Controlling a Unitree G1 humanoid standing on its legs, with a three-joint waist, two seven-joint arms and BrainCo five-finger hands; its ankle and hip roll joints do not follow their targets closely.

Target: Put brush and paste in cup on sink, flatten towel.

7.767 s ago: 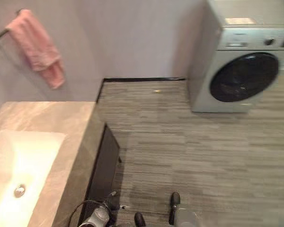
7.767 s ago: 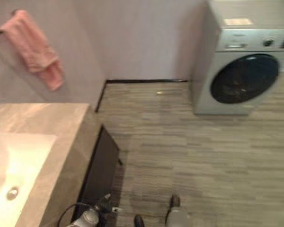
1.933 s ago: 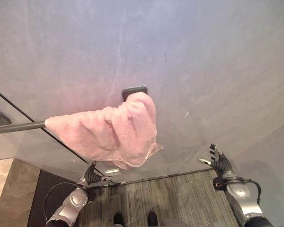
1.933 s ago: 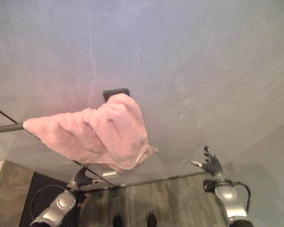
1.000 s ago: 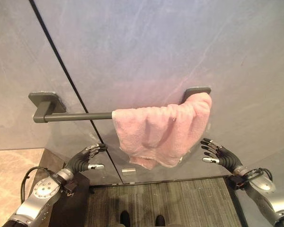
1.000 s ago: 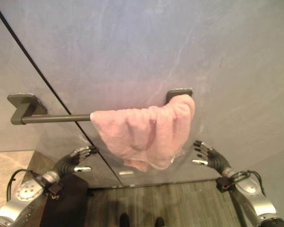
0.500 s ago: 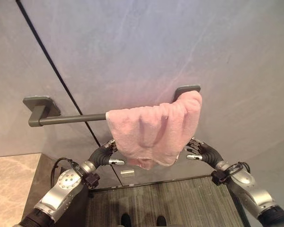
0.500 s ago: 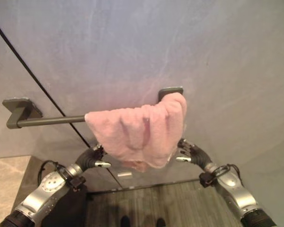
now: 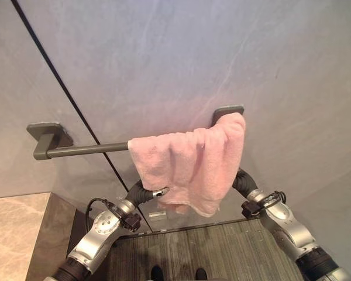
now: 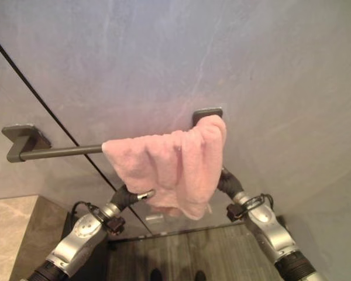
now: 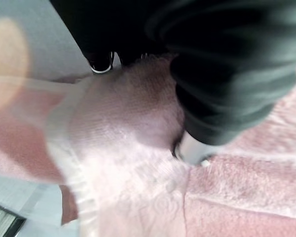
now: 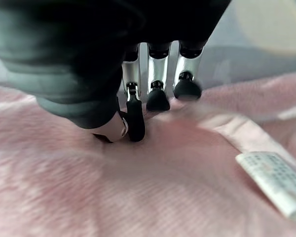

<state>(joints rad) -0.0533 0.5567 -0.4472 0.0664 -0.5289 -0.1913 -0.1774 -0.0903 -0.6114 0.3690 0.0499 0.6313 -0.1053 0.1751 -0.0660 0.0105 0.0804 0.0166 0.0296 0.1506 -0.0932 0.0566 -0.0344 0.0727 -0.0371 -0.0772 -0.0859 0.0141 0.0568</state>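
A grey rail (image 9: 82, 148) crosses the wall, and the pink towel (image 9: 190, 167) hangs bunched over its right end. The left hand (image 9: 145, 192) reaches up at the towel's lower left edge; whether its fingers grip the cloth I cannot tell. The right hand (image 12: 143, 106) sits behind the right edge, fingertips (image 12: 159, 99) pinching the cloth (a white tag (image 12: 275, 183) lies nearby).

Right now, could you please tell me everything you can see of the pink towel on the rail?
The towel is pink, fluffy terry cloth with a white label near its hem. It hangs bunched and creased over the right end of a dark rail on the grey wall, not spread flat. The left hand reaches its lower left edge; the right hand presses fingers into it from the right.
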